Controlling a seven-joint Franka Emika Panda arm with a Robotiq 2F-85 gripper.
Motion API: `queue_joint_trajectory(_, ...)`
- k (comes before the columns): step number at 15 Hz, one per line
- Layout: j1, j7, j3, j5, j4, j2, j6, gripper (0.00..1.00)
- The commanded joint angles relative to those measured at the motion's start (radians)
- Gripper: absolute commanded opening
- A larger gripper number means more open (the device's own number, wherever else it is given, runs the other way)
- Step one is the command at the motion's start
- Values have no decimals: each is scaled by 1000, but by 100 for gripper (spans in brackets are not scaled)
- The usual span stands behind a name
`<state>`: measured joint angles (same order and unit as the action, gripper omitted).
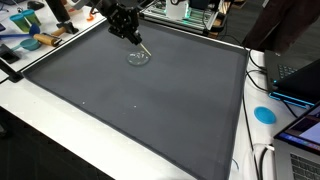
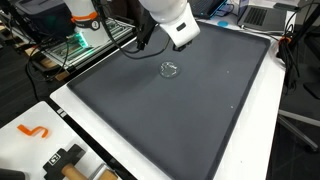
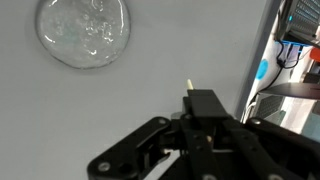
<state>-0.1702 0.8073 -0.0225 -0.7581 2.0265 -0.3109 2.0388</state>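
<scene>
Claw: your gripper (image 1: 131,33) pinches a thin stick (image 1: 143,46).
Thin stick: probably light and stiff; may pivot.
Glass dish (image 3: 83,32): likely fragile, slick; take its rim.

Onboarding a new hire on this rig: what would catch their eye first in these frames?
The big dark mat fills most of both exterior views. Toward its far edge lies a clear round dish. The gripper hovers just above the dish, its fingers pinching a thin pale stick.
</scene>
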Motion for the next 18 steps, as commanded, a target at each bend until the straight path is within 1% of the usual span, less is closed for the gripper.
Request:
queue_joint_trajectory(1,-5,35,6,-40,-1,-14,-18,3)
queue_joint_trajectory(18,5,23,1,-108,-4,-47,-8,3)
